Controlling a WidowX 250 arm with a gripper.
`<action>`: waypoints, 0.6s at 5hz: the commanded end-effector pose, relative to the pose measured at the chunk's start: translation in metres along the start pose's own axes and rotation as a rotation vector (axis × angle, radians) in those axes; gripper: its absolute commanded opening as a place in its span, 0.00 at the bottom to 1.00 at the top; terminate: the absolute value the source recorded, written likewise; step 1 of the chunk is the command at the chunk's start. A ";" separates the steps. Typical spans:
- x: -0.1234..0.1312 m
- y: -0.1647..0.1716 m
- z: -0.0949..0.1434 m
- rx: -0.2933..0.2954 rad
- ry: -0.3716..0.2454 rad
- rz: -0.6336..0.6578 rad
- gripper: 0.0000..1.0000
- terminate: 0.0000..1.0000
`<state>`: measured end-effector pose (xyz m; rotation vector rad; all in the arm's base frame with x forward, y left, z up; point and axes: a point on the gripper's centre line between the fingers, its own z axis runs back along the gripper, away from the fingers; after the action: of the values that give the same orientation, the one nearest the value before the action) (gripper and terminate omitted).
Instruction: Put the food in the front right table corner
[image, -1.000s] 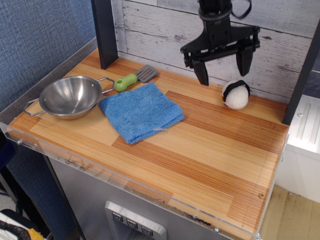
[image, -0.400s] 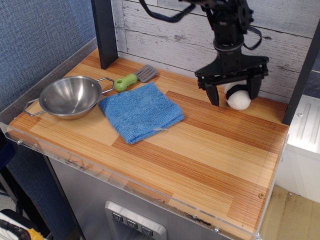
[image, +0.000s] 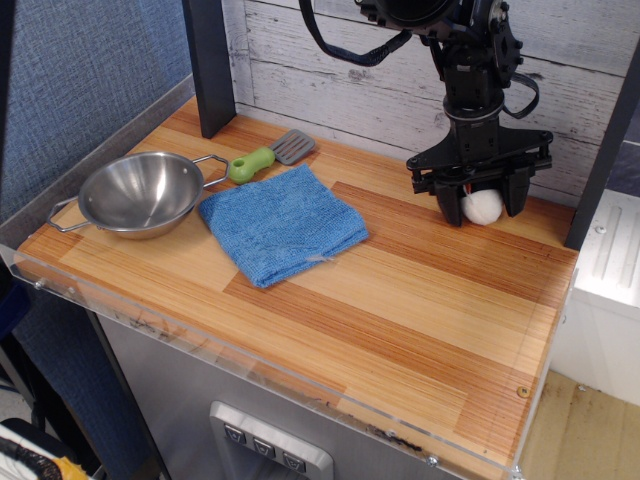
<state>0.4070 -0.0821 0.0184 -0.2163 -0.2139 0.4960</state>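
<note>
gripper (image: 481, 203) straddles food (image: 484, 206) at the table's back right, jaws spread on both sides, not closed on it. should center and squeeze evenly, then lift toward front right corner (image: 520, 400).

The end effector (image: 481, 195) is straddling the food (image: 484, 205) at the rear right of the table (image: 420, 300), one finger on each side. A blue cloth (image: 283, 222), steel bowl (image: 140, 192) and green-handled spatula (image: 268, 155) are lying to the left.
</note>
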 end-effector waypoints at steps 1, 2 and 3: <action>-0.007 -0.004 0.024 -0.038 -0.057 -0.003 0.00 0.00; 0.000 0.001 0.045 -0.051 -0.084 0.035 0.00 0.00; 0.013 -0.005 0.071 -0.078 -0.111 0.049 0.00 0.00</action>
<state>0.4031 -0.0673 0.0588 -0.2340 -0.2511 0.5530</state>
